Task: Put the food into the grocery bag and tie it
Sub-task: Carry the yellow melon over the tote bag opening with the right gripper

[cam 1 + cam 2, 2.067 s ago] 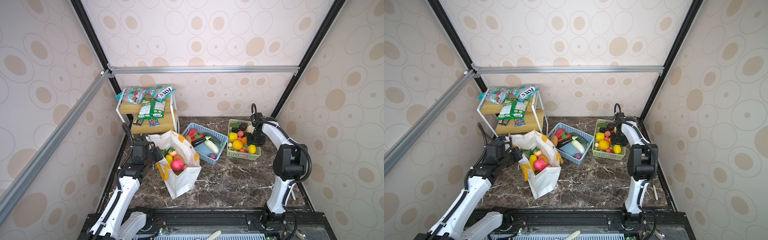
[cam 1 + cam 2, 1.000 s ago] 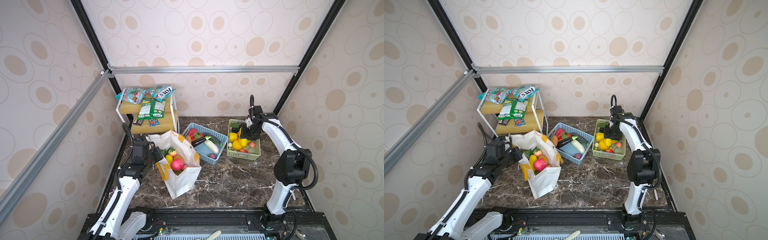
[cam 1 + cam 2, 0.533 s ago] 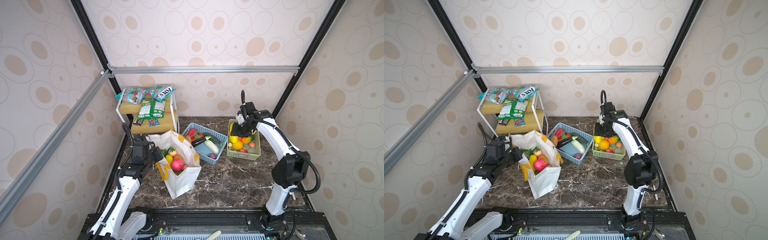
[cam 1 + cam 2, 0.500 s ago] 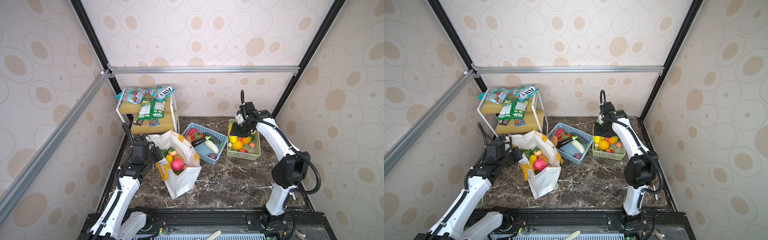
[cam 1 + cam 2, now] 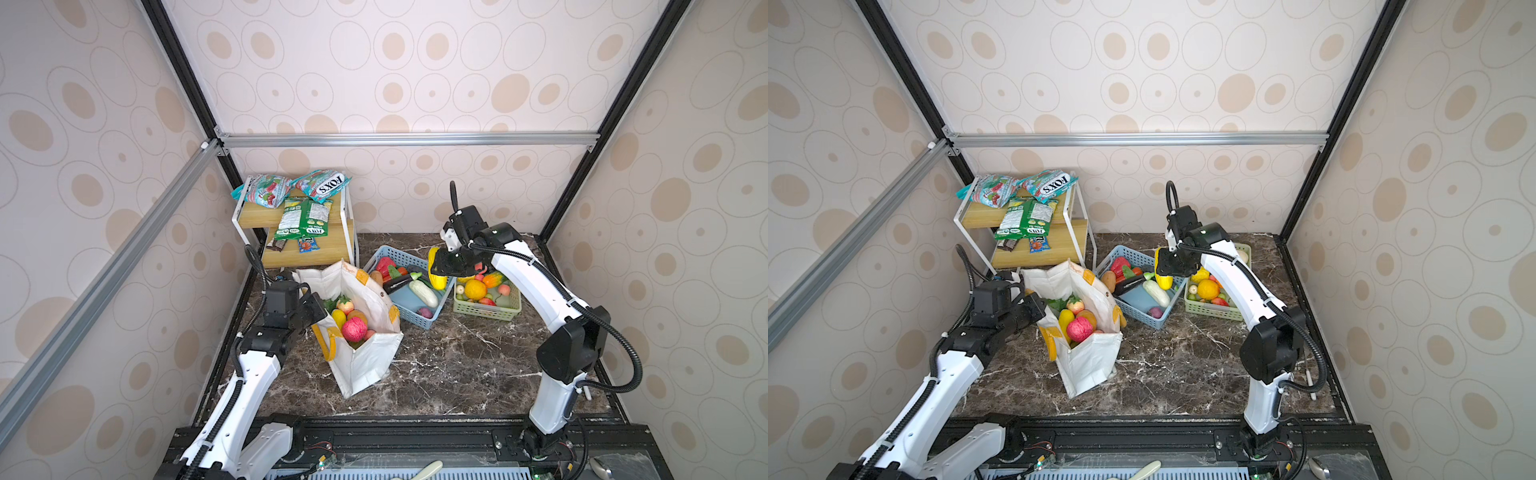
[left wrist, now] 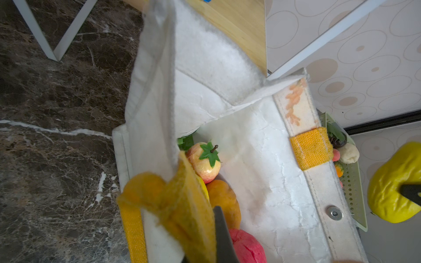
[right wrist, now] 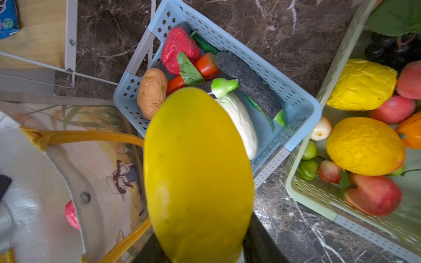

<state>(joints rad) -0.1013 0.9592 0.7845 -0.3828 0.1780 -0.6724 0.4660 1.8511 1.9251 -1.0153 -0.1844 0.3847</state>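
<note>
**Inspector:** State of the right gripper (image 5: 444, 267)?

**Assistant:** Jaws part-way apart and clamped on a yellow fruit (image 5: 436, 277) (image 7: 198, 173). The fruit hangs in the air over the far right edge of the blue basket (image 5: 432, 321), just beside the green basket (image 5: 488, 311). It touches neither rim.

**Inspector:** And the left gripper (image 5: 316, 308)?

**Assistant:** Fully closed, pinching the yellow handle (image 6: 173, 205) at the left rim of the bag (image 5: 365, 365).

**Inspector:** Position of the bag?

**Assistant:** It stands on the table (image 5: 457, 357), left of the blue basket, with its mouth wide open. Toy food (image 5: 354, 329) is piled inside, below the rim. More lies in both baskets.

**Inspector:** Edges?

**Assistant:** The bag's right rim sits just beside the near corner of the blue basket. Whether they touch, I cannot tell. The blue basket's far right corner sits close against the green basket's left side. The rack (image 5: 309, 254) with its packets (image 5: 305, 216) stands close behind the bag's far rim.

**Inspector:** Open room?

**Assistant:** There is free air above the blue basket between the held fruit and the bag's mouth. Bare table runs in front of the bag and both baskets. On the left, the arm fills the space between the bag and the frame.
</note>
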